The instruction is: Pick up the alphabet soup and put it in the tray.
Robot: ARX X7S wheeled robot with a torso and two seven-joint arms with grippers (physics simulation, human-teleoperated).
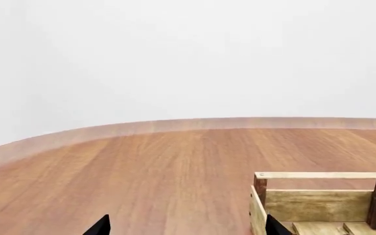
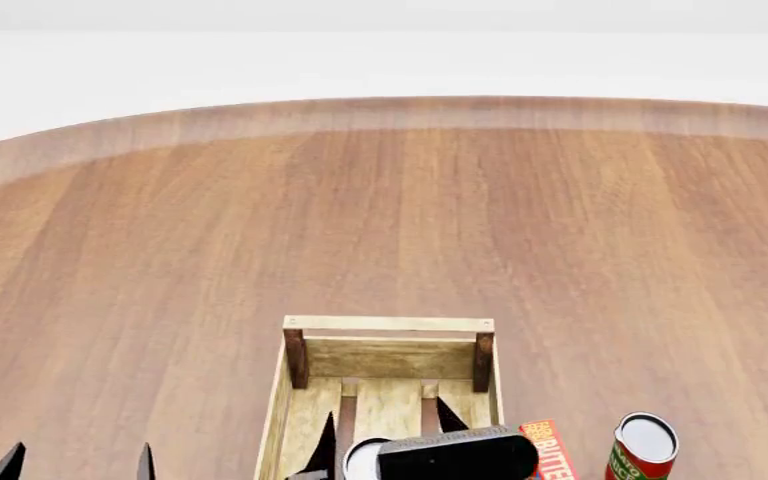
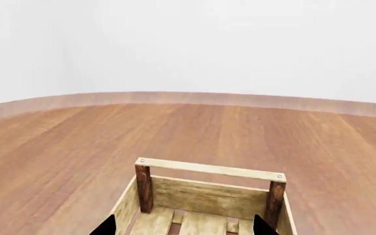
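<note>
The round wooden counter [image 2: 398,220] is stretching wide and bare beyond the tray [image 2: 388,325], its curved far edge meeting a plain white wall — most of the open room is lying ahead and to both sides of the crate. The tray is sitting near the bottom of the head view, its far end rail raised on two darker corner posts, its slatted floor showing between them.

The right hand [image 2: 384,432] is hanging over the tray's near part, its two dark fingertips [image 2: 323,447] pointing toward the far rail and standing apart. Just beneath its black body a silver-white can top is peeking out — apparently the alphabet soup [image 2: 361,458] — within the tray's outline, but whether the fingers are gripping it or it is resting on the slats cannot be told. In the right wrist view the same tips are framing the tray's inside.

The left hand [image 2: 77,462] is hovering over bare counter to the tray's left, its tips spread and holding nothing.

To the tray's right, a butter box [image 2: 548,448] is lying just beside the wall, and a red-and-green can [image 2: 643,447] is standing upright a little farther out.
</note>
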